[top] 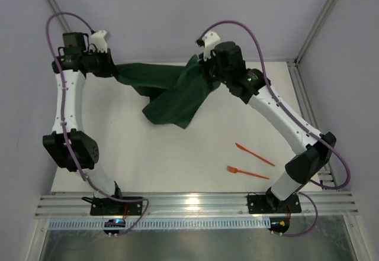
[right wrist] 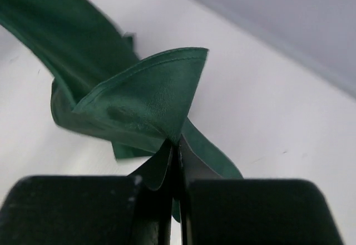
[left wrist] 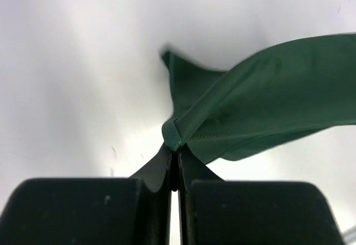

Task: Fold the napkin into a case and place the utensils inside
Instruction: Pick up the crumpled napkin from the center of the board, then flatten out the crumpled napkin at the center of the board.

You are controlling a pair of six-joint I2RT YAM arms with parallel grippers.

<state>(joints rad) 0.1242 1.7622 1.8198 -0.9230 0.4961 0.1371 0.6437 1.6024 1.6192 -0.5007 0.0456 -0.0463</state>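
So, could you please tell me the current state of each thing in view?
Napkin: held up at two corners, sagging between, no case yet.
Left gripper: shut on napkin.
Right gripper: shut on napkin.
Fork: lying on table, untouched.
Other utensil: lying beside fork, apart.

napkin (top: 176, 95): bunched, sagging between
left gripper (top: 114, 70): pinching left end
right gripper (top: 203, 61): pinching right end
utensils (top: 254, 154): on table (top: 154, 166), apart from napkin

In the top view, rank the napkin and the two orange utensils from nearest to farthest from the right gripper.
1. Napkin: pinched in the right gripper, at the back of the table.
2. Upper orange utensil: lying flat, right of centre.
3. Lower orange utensil: just in front of the upper one, farthest.
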